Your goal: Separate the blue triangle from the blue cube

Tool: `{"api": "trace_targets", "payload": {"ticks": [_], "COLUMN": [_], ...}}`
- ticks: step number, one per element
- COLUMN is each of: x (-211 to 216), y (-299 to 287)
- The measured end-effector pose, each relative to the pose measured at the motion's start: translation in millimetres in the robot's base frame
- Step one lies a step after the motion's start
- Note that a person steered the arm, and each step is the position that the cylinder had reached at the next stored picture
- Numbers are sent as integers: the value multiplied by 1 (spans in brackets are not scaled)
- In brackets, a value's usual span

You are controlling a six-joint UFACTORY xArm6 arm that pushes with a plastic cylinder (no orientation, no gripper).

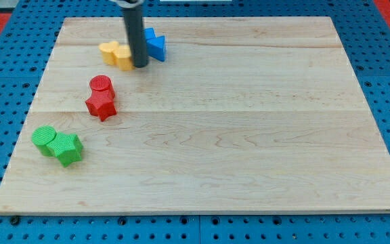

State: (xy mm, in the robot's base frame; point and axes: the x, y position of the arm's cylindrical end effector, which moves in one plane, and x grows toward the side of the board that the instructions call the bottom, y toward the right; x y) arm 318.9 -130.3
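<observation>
A blue block [156, 45] sits near the view's top, left of centre; its shape reads as a triangle, and a second blue piece behind it at the view's top edge is partly hidden by the rod, so I cannot tell the cube apart. My tip [141, 66] rests on the board just left of and below the blue block, touching or nearly touching it, with the yellow blocks [117, 54] immediately on its left.
A red cylinder [101, 85] and a red star [101, 105] sit together at the left. A green cylinder [45, 139] and a green star-like block [68, 148] sit at the lower left. The wooden board [249, 135] lies on a blue pegboard.
</observation>
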Motion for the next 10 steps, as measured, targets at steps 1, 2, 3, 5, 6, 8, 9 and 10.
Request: {"api": "trace_targets", "payload": {"ticks": [1, 2, 3, 5, 6, 8, 9, 10], "x": [-14, -50, -88, -92, -84, -41, -29, -25], "y": [-46, -45, -21, 76, 65, 45, 24, 57]}}
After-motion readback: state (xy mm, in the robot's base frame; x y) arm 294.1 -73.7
